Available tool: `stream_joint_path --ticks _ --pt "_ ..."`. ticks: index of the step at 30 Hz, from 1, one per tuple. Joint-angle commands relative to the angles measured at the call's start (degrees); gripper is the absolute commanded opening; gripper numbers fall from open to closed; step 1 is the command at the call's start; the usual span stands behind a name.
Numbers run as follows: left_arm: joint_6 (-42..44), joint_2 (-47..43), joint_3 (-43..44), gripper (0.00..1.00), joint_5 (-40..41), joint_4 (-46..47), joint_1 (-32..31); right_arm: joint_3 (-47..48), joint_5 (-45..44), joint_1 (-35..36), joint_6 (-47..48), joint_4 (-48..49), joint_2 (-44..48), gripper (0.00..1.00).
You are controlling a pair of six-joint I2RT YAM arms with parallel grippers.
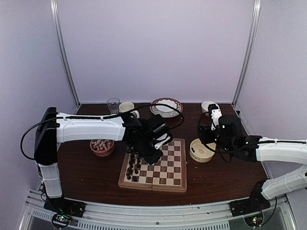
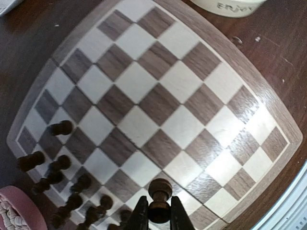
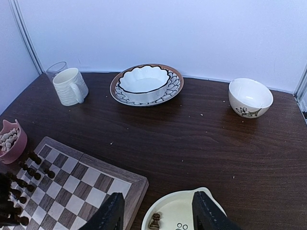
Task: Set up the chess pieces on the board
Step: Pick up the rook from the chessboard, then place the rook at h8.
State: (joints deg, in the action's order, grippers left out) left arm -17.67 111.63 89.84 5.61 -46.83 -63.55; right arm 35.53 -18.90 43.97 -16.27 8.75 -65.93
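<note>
The board (image 1: pixel 169 166) lies in the middle of the table. Several dark chess pieces (image 1: pixel 133 167) stand along its left side, and they show at the lower left of the left wrist view as dark chess pieces (image 2: pixel 60 165). My left gripper (image 2: pixel 159 207) hovers over the board (image 2: pixel 158 103) near its left part, shut on a dark pawn (image 2: pixel 159 191) that stands upright between the fingers. My right gripper (image 3: pixel 158 203) hangs open above a cream dish (image 3: pixel 184 211) to the right of the board (image 3: pixel 91 187). One dark piece (image 3: pixel 154 221) sits in that dish.
A pink bowl (image 1: pixel 101 146) holding pale pieces stands left of the board. Along the back are a glass (image 3: pixel 56 69), a cream mug (image 3: pixel 70 86), a patterned plate with a white bowl on it (image 3: pixel 146 84) and a small white bowl (image 3: pixel 250 97).
</note>
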Motion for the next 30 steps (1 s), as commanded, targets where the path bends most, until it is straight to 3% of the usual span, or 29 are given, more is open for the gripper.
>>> stream_joint_path --ticks 1,7,14,30 --pt "-0.4 -5.2 -1.7 0.15 0.5 3.6 6.2 1.6 0.5 -0.2 0.0 -0.2 -0.1 0.52" --pt "-0.8 -7.2 -0.3 0.15 0.0 5.8 14.4 1.5 1.6 -0.2 -0.6 0.3 -0.8 0.52" --pt "-0.2 -2.3 3.4 0.14 -2.0 4.2 21.2 1.9 3.2 -0.2 -1.0 0.4 -2.0 0.52" --pt "1.1 6.0 7.6 0.14 -5.1 1.4 22.9 2.0 2.8 -0.2 -0.3 0.3 -1.8 0.52"
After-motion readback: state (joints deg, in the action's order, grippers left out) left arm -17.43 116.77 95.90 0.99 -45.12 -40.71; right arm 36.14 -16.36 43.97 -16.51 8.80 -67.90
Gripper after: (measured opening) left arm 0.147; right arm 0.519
